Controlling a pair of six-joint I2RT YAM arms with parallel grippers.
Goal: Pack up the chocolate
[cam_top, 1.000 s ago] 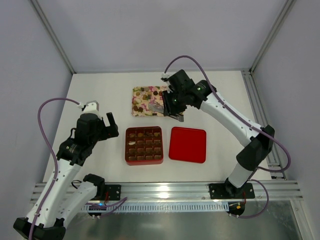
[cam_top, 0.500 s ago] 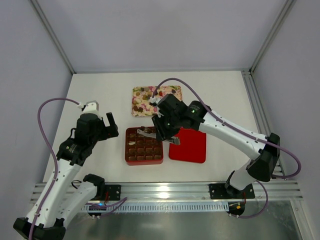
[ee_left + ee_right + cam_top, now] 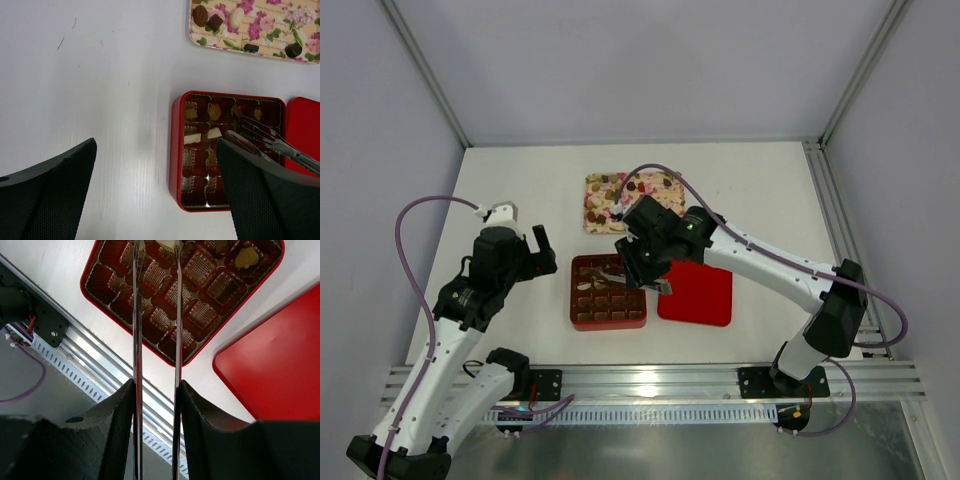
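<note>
Over the red box, the right gripper, come from the floral tray, clamped tongs; a chocolate was likely being dropped.

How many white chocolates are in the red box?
2: one white chocolate by the red box's left wall, another right beside it. The tongs might hide more.

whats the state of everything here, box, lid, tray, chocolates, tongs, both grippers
red box: open, a few cells filled
lid: off, lying flat beside the box
floral tray: holding loose pieces
chocolate: some in the tray, some in the box
tongs: tips apart over the box cells
left gripper: open, empty
right gripper: shut on the tongs
</note>
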